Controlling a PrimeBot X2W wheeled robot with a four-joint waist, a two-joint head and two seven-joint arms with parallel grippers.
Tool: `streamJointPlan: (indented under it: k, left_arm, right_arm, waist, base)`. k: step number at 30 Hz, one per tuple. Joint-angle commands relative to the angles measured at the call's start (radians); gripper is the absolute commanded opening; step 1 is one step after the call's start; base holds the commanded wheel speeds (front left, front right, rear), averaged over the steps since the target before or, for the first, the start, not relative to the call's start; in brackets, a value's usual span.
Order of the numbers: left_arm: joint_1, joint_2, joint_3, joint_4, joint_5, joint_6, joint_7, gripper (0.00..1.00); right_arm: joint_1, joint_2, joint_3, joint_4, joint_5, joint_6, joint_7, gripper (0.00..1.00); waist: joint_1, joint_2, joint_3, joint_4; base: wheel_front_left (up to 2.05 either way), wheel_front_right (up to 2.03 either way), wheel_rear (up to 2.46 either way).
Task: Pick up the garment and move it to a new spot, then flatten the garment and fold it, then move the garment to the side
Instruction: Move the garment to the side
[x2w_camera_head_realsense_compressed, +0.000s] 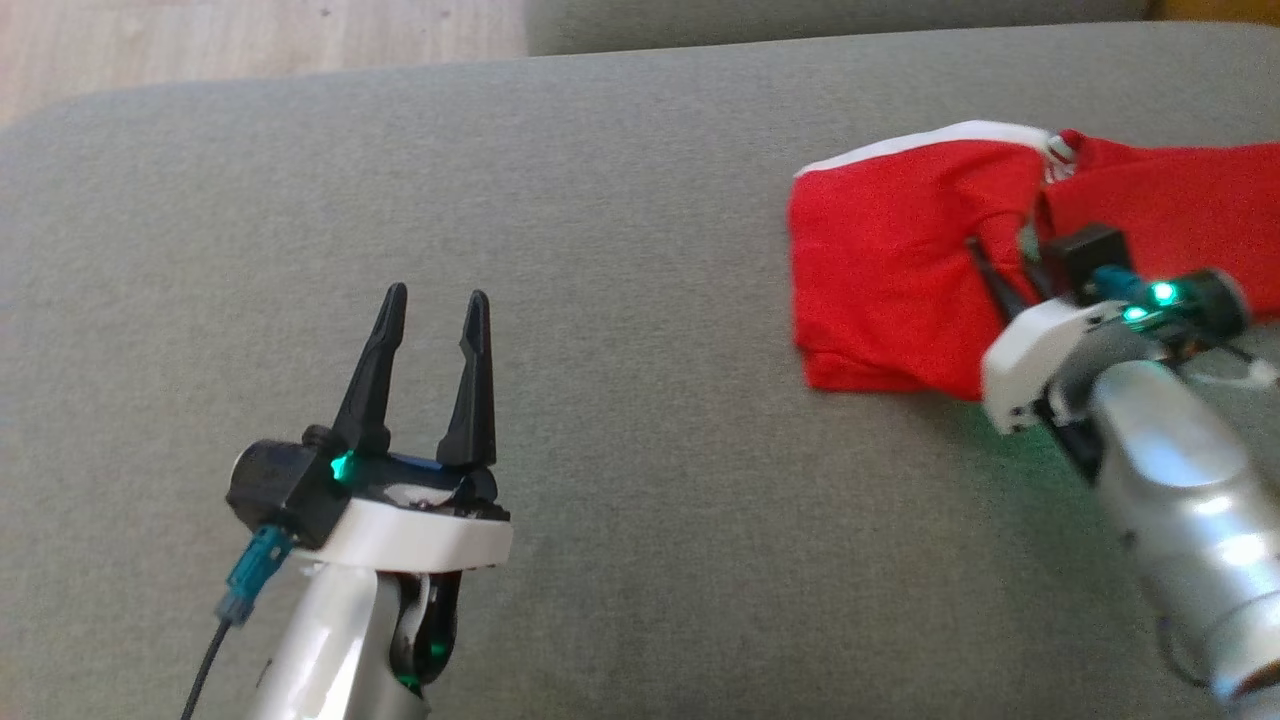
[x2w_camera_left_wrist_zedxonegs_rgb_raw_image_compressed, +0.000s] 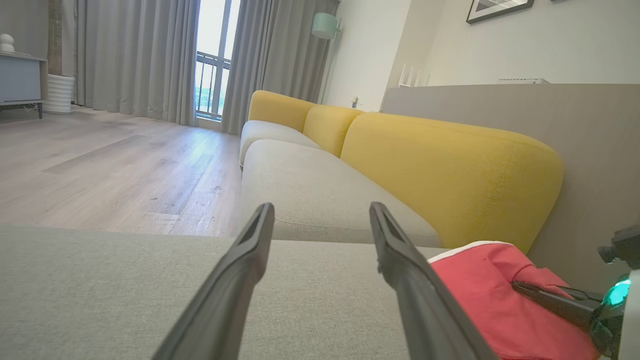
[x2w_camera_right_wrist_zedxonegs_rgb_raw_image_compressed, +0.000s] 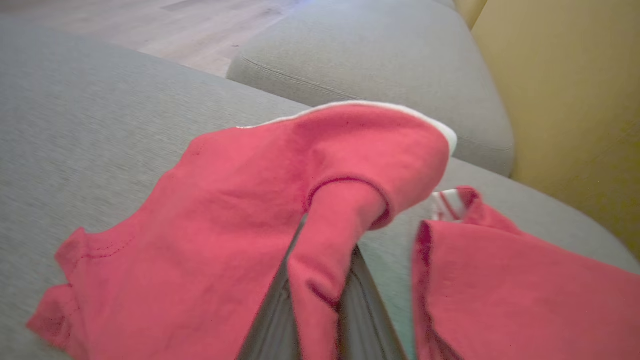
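Jaws: right gripper (x2w_camera_head_realsense_compressed: 1000, 265) clamped on garment (x2w_camera_head_realsense_compressed: 890, 260), left gripper (x2w_camera_head_realsense_compressed: 437, 295) spread

Right gripper's 2 fingers pinch a fold of the red garment, which lies crumpled on the grey cushion (x2w_camera_head_realsense_compressed: 640, 180) at the robot's right, near the yellow backrest (x2w_camera_left_wrist_zedxonegs_rgb_raw_image_compressed: 450, 175). Left gripper hovers well apart from the cloth, its 2 fingers wide over bare cushion.

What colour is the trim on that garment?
White trim on the red garment; head view shows it best.
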Motion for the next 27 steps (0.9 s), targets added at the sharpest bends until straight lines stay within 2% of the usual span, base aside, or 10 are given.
streamJointPlan:
  k: [1, 8, 14, 17, 23, 27]
  left_arm:
    - [-0.008, 0.006, 0.039, -0.038, 0.009, -0.004, -0.005, 1.00]
    - [-0.020, 0.006, 0.040, -0.049, 0.013, -0.009, -0.005, 1.00]
    - [-0.045, 0.006, 0.030, -0.048, 0.015, -0.015, -0.005, 1.00]
    - [-0.056, 0.006, 0.028, -0.045, 0.016, -0.017, -0.005, 1.00]
    - [-0.076, 0.006, 0.020, -0.041, 0.014, -0.022, -0.005, 1.00]
    - [-0.081, 0.006, 0.017, -0.039, 0.015, -0.024, -0.005, 1.00]
  right_arm:
    - [-0.029, -0.037, 0.028, -0.043, 0.001, -0.001, 0.009, 0.00]
    - [-0.042, -0.242, 0.133, -0.150, 0.079, -0.001, 0.096, 0.00]
    - [-0.046, -0.437, 0.236, -0.227, 0.180, -0.001, 0.171, 0.00]
    - [-0.052, -0.527, 0.295, -0.250, 0.172, -0.001, 0.182, 0.00]
    - [-0.074, -0.623, 0.327, -0.220, 0.170, -0.001, 0.203, 0.00]
    - [-0.080, -0.638, 0.323, -0.191, 0.165, -0.001, 0.208, 0.00]
  waist:
    - [0.0001, -0.0001, -0.001, -0.020]
    - [0.0001, -0.0001, 0.039, -0.041]
    - [0.0001, -0.0001, 0.086, -0.029]
    - [0.0001, -0.0001, 0.105, -0.018]
    - [0.0001, -0.0001, 0.138, 0.004]
    - [0.0001, -0.0001, 0.149, 0.013]
  base:
    - [0.00, 0.00, 0.00]
    - [0.00, 0.00, 0.00]
    - [0.00, 0.00, 0.00]
    - [0.00, 0.00, 0.00]
    - [0.00, 0.00, 0.00]
    - [0.00, 0.00, 0.00]
